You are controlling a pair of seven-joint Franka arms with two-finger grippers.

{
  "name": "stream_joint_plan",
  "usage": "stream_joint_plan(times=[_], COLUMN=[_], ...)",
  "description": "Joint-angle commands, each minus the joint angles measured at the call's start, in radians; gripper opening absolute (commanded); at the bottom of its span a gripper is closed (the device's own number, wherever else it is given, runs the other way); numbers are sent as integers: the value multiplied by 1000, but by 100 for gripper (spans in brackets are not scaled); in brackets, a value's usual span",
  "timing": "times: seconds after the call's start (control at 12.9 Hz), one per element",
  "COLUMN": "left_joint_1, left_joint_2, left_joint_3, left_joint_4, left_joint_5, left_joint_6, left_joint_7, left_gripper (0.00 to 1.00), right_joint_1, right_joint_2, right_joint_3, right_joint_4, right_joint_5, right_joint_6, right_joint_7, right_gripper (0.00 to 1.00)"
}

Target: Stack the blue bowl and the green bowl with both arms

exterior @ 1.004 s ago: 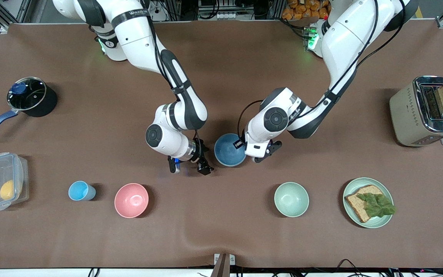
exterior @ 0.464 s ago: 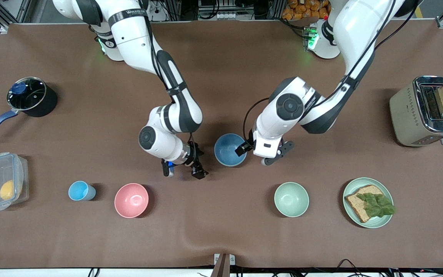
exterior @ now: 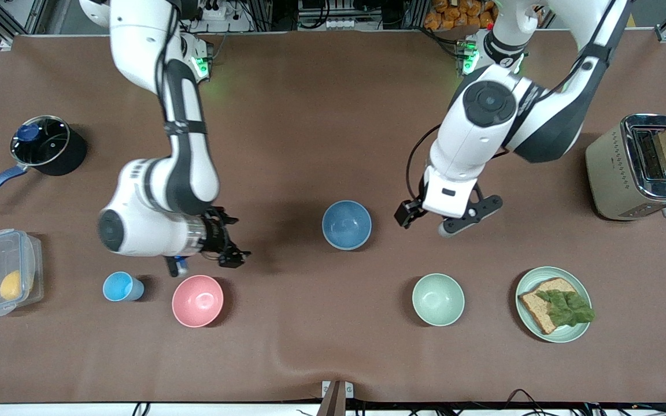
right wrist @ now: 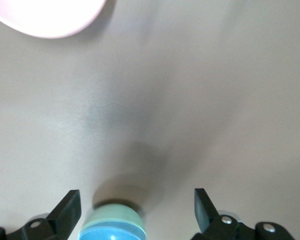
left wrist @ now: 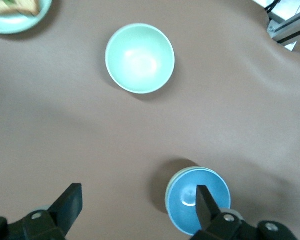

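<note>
My front camera looks down on the whole bench (exterior: pixel 333 358) from high. Each wrist camera looks down past its own gripper, closer. All three views share the blue bowl (exterior: pixel 346 225).

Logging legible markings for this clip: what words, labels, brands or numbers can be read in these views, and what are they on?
No text can be read here.
The right arm and the left arm show no legible lettering.
The toaster front has small marks, too small to read.
</note>
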Motion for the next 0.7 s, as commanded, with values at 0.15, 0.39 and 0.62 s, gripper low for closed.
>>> stream_joint_plan(times=[0.15, 0.39, 0.62], left_joint_1=[107, 133, 95], left_joint_2=[-149, -233, -301], left_joint_3=[-4, 86, 246], left_joint_4=[-12, -16, -18], left_joint_5=[-91, -151, -209], left_joint_6=[-146, -236, -345], left_joint_7=[205, 424, 641], left_gripper=[100, 100, 100], right_joint_1=[29, 10, -87], right_joint_2=[-4, -4, -5], right_joint_3=[-240, -305, -291], right_joint_4=[60, 102, 184], right_joint_5=[-6, -2, -3], right_joint_6=[-220, -282, -384], right_joint_7=[-191, -267, -313], right_gripper=[100, 100, 100])
